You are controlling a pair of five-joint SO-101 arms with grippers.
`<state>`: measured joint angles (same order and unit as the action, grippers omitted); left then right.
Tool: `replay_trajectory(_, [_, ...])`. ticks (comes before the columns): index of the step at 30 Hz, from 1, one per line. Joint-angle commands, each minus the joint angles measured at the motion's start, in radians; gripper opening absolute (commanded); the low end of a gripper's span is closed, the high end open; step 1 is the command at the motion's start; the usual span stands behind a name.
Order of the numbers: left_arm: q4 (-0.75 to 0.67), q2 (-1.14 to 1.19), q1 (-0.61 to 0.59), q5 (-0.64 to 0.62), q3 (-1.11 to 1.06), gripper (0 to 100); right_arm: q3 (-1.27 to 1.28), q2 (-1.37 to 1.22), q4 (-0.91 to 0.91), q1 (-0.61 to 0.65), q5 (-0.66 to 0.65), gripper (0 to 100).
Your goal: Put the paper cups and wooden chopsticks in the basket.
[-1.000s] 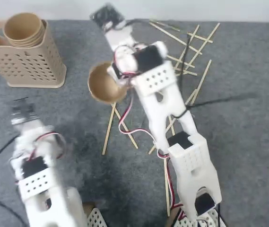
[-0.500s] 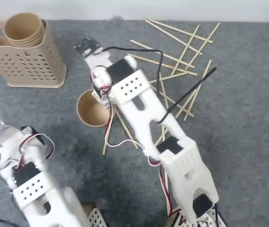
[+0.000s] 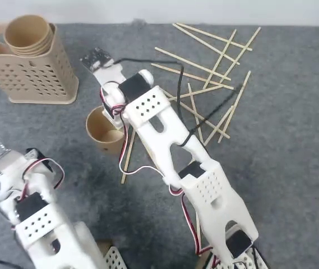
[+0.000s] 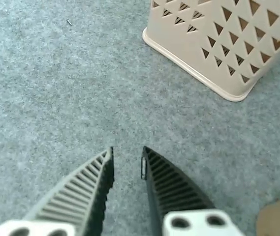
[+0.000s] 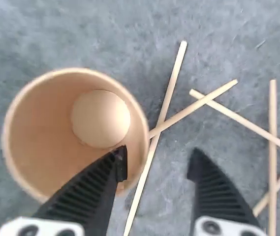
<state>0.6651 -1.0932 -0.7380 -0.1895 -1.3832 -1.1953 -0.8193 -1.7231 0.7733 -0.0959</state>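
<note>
A brown paper cup [image 3: 102, 133] stands upright on the grey carpet, left of the chopstick pile. My right gripper [image 5: 159, 157] is open and straddles the rim of this cup [image 5: 76, 132], one finger inside the wall and the other outside. Several wooden chopsticks [image 3: 204, 73] lie scattered at the back right, and one chopstick [image 5: 167, 93] lies against the cup. The beige basket [image 3: 30, 78] at the back left holds stacked paper cups [image 3: 27, 33]. My left gripper [image 4: 127, 151] hovers over bare carpet short of the basket [image 4: 218, 44], its fingers a little apart with nothing between them.
The left arm [image 3: 27, 190] stands at the near left, the right arm [image 3: 193, 168] runs from the near edge up to the cup. A brown flat piece [image 4: 277, 221] lies by the arm bases. Bare carpet lies between cup and basket.
The right arm carried the tilted cup left and down; it now stands upright on the carpet. The left arm drew back toward the near left, then stayed still.
</note>
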Motion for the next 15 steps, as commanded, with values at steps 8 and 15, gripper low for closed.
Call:
replay_trajectory(8, [-0.023,-0.02,0.028,-0.009,0.027,9,0.173,0.426,-0.077,-0.028,-0.026,14.0])
replay_trajectory(15, [-0.021,-0.021,0.075,-0.008,0.013,9,0.647,0.805,-0.073,-0.156,-0.028,8.3])
